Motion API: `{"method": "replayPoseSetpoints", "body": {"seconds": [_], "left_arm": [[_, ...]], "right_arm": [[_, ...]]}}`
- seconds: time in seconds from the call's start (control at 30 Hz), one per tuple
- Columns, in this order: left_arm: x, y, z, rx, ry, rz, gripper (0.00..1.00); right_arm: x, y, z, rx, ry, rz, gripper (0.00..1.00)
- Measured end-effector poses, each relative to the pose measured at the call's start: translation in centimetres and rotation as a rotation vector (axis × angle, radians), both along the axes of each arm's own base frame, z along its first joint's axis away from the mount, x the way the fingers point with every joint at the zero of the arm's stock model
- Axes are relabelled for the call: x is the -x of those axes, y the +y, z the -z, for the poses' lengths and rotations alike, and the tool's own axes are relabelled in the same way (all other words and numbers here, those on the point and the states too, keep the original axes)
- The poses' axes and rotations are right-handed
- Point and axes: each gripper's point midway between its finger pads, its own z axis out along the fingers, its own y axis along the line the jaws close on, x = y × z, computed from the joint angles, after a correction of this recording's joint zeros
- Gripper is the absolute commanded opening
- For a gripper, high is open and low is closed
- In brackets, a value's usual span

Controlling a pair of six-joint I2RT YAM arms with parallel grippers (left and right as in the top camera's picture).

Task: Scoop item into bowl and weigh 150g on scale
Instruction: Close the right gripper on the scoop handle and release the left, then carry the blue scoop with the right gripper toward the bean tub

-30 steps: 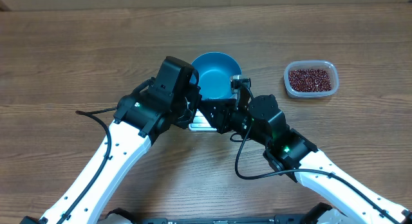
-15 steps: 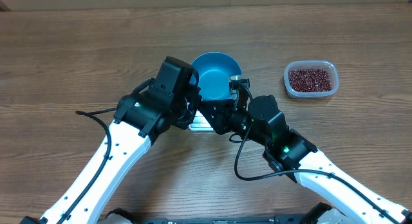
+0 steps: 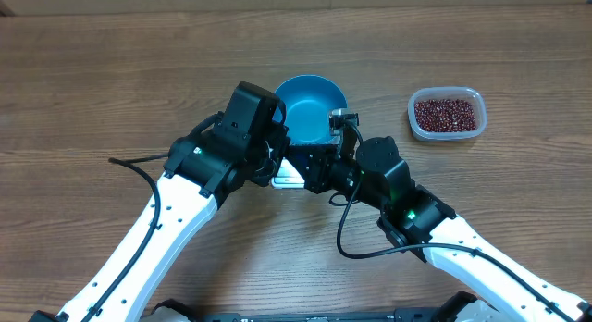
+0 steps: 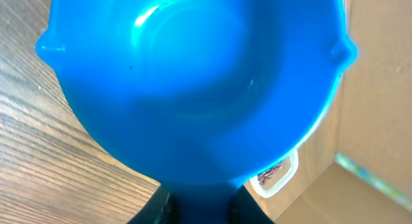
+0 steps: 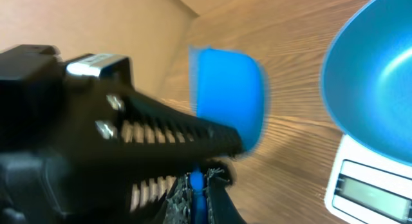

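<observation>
R gripper is shut on the scoop handle, L gripper sits at the scoop handle too (can't tell if pinching), bowl's on the scale mid table, & the beans in the tub nr the far edge look tiny, loose & rolly, so prob. dig under w/ scoop level.

The left arm is a long white tubular link ending in boxy black housings; a thin black cable runs beside it; the right arm matches, with a looping black cable and a small green light; the right gripper has black fingers with ribbed inner faces and silver screws.
</observation>
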Motion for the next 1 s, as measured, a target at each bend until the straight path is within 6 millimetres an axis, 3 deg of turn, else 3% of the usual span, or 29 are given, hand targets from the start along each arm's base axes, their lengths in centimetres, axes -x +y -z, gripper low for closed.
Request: {"method": "replayPoseSetpoints", "body": {"seconds": [0.03, 0.23, 0.4, 0.57, 0.63, 0.7, 0.83, 1.0], "left_arm": [[-0.1, -0.1, -0.1, -0.003, -0.014, 0.021, 1.0], [-1.4, -2.3, -2.4, -0.02, -0.193, 0.264, 1.0], [-1.8, -3.4, -5.9, -0.078, -0.359, 0.469, 1.0], [-1.3, -3.4, -12.0, -0.168, -0.609, 0.635, 1.0], [-0.2, -2.7, -15.0, -0.224, -0.736, 0.694, 1.0], [0.8, -1.9, -16.6, -0.279, -0.803, 0.723, 1.0], [2.3, 0.7, -17.2, -0.41, -0.819, 0.731, 1.0], [2.7, 3.4, -14.6, -0.568, -0.7, 0.748, 1.0]], "right_arm": [[0.0, -0.1, 0.3, 0.012, 0.011, 0.002, 0.04], [-0.3, -1.6, 2.4, 0.076, 0.085, 0.038, 0.04], [-1.7, -3.2, 1.5, 0.128, 0.084, 0.071, 0.04], [-1.8, -4.4, -2.5, 0.195, 0.033, 0.068, 0.04], [-1.9, -5.3, -4.5, 0.223, 0.0, 0.082, 0.04], [-1.9, -6.8, -7.2, 0.256, -0.046, 0.121, 0.04], [-1.4, -10.2, -11.3, 0.299, -0.113, 0.218, 0.04], [0.2, -15.0, -13.9, 0.348, -0.148, 0.355, 0.04]]}}
